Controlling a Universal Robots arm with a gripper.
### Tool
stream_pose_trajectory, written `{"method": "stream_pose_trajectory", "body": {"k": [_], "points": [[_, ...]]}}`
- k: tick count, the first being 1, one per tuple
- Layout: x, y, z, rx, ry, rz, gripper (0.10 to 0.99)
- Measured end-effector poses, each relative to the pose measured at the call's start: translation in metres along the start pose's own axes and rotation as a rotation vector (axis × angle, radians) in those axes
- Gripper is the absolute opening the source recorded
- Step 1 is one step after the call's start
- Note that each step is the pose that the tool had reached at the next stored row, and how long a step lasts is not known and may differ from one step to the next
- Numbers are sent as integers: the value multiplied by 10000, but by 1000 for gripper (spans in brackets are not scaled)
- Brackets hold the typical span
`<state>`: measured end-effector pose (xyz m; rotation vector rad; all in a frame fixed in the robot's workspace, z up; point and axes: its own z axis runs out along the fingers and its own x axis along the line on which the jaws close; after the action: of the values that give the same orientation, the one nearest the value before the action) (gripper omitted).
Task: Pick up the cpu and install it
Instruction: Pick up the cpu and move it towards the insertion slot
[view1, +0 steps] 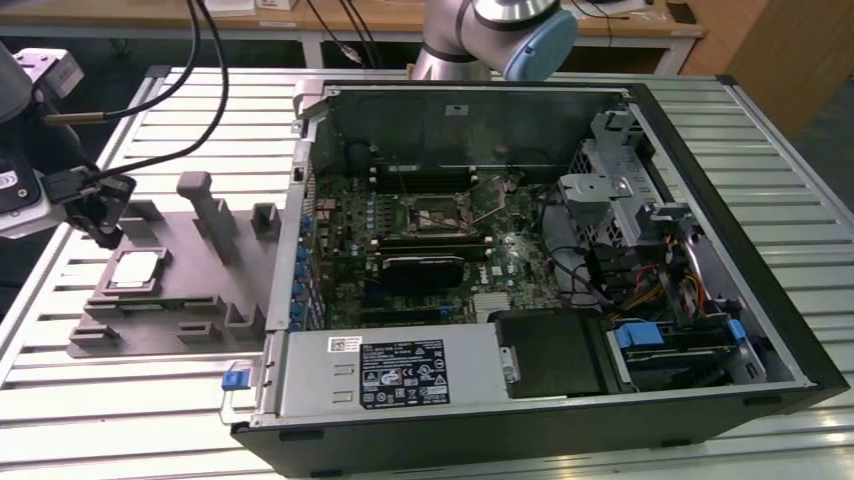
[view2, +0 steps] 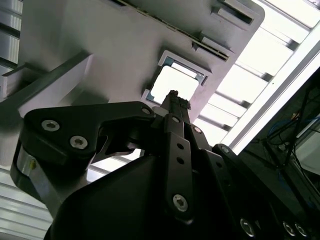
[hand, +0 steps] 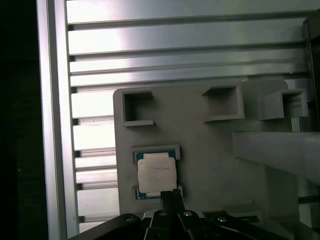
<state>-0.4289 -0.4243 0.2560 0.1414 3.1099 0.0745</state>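
Currently the gripper hangs just above the grey fixture. In both wrist views its tips meet in one narrow point, closed and holding nothing. The cpu lies flat in a shallow square recess of the fixture, directly beneath and just ahead of those tips; contact cannot be told. Its pale metal top bears faint grey print, too small to make out. Well apart from the gripper, an open computer case lies on the slatted metal table. The power supply in it carries a black label of dense white print and symbols. The black motherboard socket sits further in.
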Motion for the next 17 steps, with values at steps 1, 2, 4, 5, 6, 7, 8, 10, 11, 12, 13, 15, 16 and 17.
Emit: {"method": "stream_pose_trajectory", "body": {"k": [1, 2, 4, 5, 6, 7, 8, 10, 11, 12, 13, 15, 16, 17], "points": [[1, -1, 8, 0, 0, 1, 106], [2, -2, 16, -1, -1, 1, 106], [6, -5, 37, -1, 0, 0, 106], [8, -7, 49, -1, -1, 0, 106], [10, -9, 61, 0, 0, 0, 106], [12, -11, 74, 0, 0, 0, 106], [15, -13, 89, 0, 1, 0, 106], [18, -16, 123, 0, 3, 1, 106], [20, -17, 141, 0, 4, 1, 106], [21, -18, 159, 0, 7, 1, 106], [23, -19, 177, 1, 10, 1, 106], [27, -21, 213, 1, 15, 1, 106], [29, -22, 231, 1, 17, 1, 106], [30, -23, 250, 1, 19, 1, 106]]}}
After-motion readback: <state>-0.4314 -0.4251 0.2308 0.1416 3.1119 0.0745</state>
